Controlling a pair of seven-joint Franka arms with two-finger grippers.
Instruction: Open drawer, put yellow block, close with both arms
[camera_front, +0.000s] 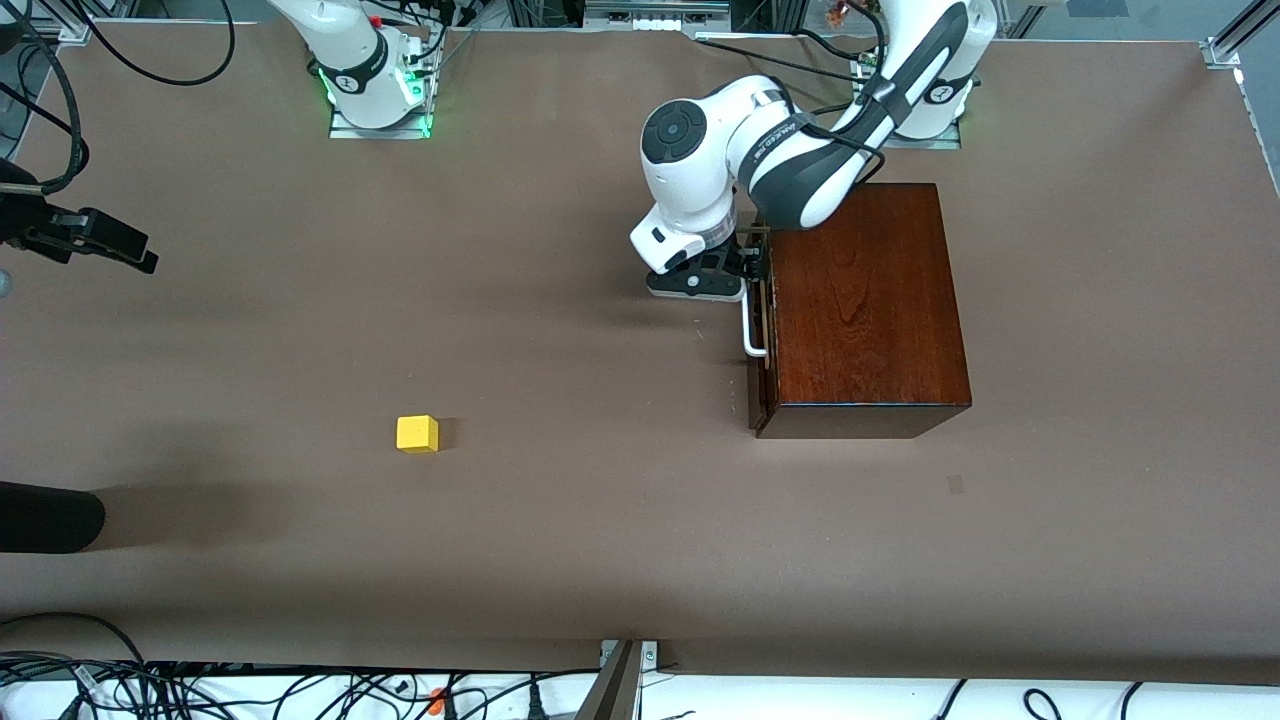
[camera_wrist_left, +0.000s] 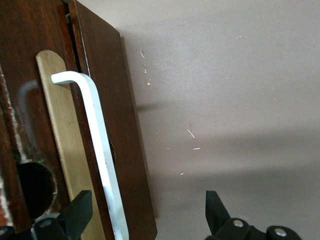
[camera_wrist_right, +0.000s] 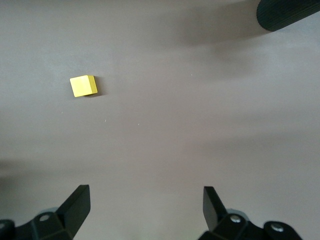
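The left arm's black two-finger gripper (camera_wrist_left: 145, 210), fingers spread wide astride the white U-shaped handle (camera_wrist_left: 95, 150), sits at the dark drawer front (camera_front: 757, 330) of the glossy reddish-brown wooden box (camera_front: 860, 310), while the small yellow cube (camera_wrist_right: 83, 85) lies on open brown tabletop (camera_front: 600, 520) well away from the right arm's wide-open gripper (camera_wrist_right: 145, 210).

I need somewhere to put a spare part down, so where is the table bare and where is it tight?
Bare brown table lies all around the yellow block, up to the wooden box. It is crowded at the drawer handle, where the open left gripper sits. The open right gripper hangs over bare table.
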